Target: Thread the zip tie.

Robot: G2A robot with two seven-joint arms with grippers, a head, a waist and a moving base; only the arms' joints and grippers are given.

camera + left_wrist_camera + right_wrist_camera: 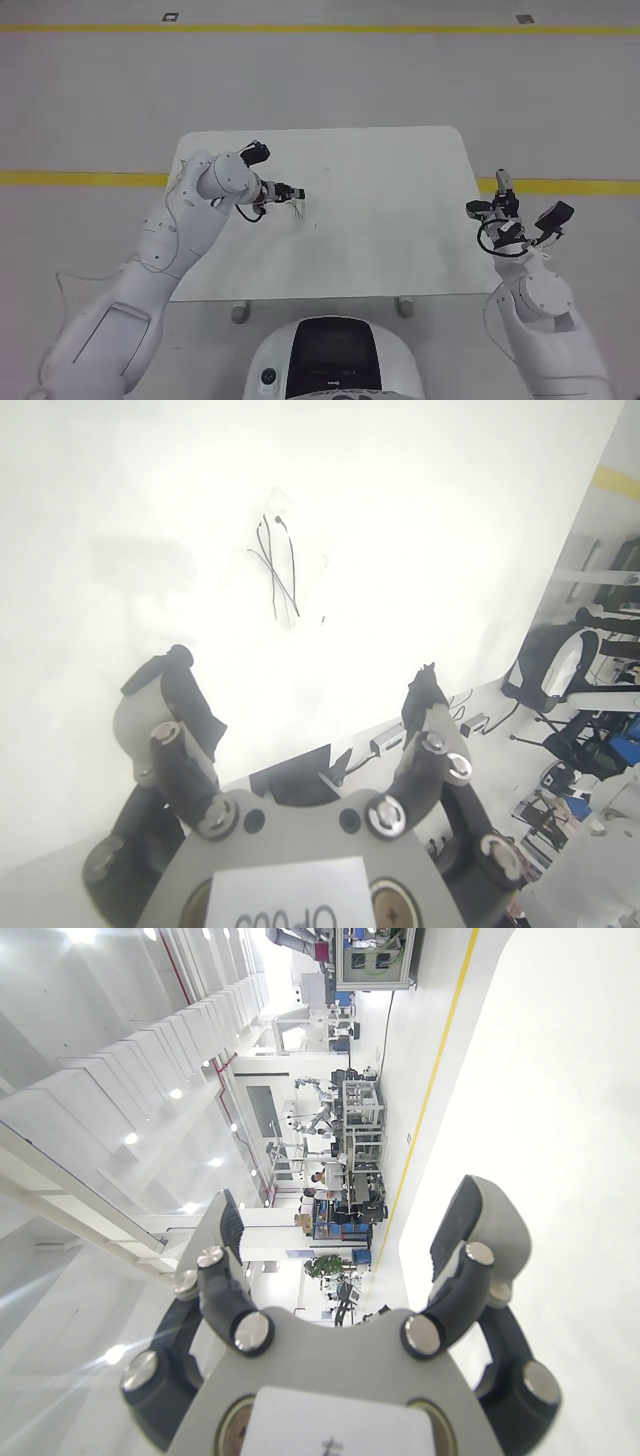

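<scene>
Lying on white table [400, 220]: zip ties [276, 572] | left fingers [172, 685] apart | right fingers [452, 1223] apart | yellow floor lines [300, 28]

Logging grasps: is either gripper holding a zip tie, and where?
Nothing held. Left gripper and right gripper are open; the zip ties lie on the table.

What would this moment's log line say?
left end effector open near zip ties | right end effector open beyond table edge | nothing held
</scene>
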